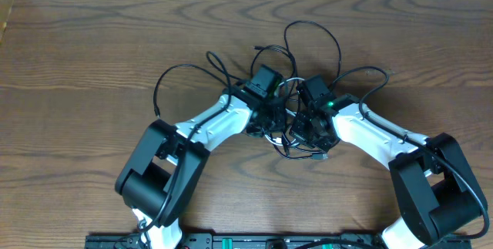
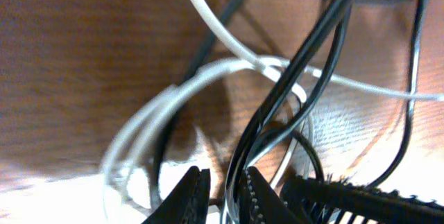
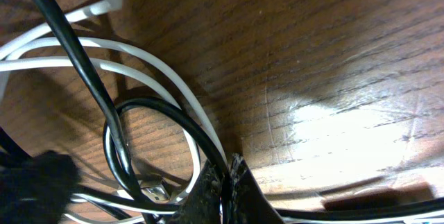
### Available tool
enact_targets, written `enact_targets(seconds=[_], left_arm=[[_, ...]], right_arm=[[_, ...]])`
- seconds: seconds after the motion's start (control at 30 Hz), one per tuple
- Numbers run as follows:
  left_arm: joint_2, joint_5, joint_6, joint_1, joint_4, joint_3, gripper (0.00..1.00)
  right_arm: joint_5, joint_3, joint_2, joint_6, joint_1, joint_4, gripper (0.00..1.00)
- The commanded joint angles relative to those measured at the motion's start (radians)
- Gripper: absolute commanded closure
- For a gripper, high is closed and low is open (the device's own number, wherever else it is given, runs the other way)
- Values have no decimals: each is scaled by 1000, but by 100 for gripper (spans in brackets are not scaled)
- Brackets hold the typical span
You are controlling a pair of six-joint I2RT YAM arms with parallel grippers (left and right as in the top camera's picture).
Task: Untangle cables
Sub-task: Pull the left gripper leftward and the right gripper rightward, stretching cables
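The cables (image 1: 283, 87) lie in a tangle at the middle of the table, with black loops spreading left and right. Both grippers are down in the knot: my left gripper (image 1: 269, 119) on its left side, my right gripper (image 1: 304, 129) just beside it. In the left wrist view my left gripper (image 2: 225, 186) stands nearly closed, with black cable strands (image 2: 291, 78) running between its jaws and a white cable (image 2: 208, 71) looping beyond. My right gripper (image 3: 227, 175) is shut on a black cable (image 3: 173, 116), with the white cable (image 3: 139, 71) alongside it.
The wooden table (image 1: 92, 41) spreads bare to the left and far side. A silver plug end (image 3: 156, 191) lies inside the black loop near my right fingers. The two arms meet closely over the tangle.
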Motion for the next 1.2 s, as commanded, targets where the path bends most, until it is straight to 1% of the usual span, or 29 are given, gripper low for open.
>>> enact_targets(seconds=[0.0, 0.13, 0.33, 0.53, 0.57, 0.67, 0.77, 0.9, 1.0, 1.1, 1.17], left_arm=[[-29, -2, 5, 16, -8, -12, 82], [-29, -4, 2, -2, -7, -13, 81], [-25, -56, -63, -29, -14, -13, 81], [-22, -57, -65, -31, -13, -13, 81], [-22, -60, -65, -31, -13, -13, 92], [-23, -75, -59, -9, -15, -13, 92], [-46, -76, -7, 56, -30, -11, 93], [-124, -73, 16, 193, -61, -11, 93], [-192, -20, 37, 290, -64, -11, 92], [-269, 19, 45, 394, -72, -11, 93], [-304, 33, 45, 447, -77, -11, 93]], right_arm=[[-3, -5, 5, -3, -2, -9, 99], [-3, -5, 5, -3, -2, -10, 99], [-19, -5, 5, -4, -8, -10, 99], [-23, -5, 5, -8, -20, -11, 99], [-23, -5, 5, -8, -20, -13, 99], [-19, -5, 5, -27, -23, -23, 99], [-6, -5, 5, -59, -38, -53, 99], [-7, -5, 2, -168, -76, -63, 99], [-7, -4, -13, -246, -102, -58, 99], [-7, -2, -58, -357, -126, -35, 99], [-6, -1, -96, -388, -138, -21, 99]])
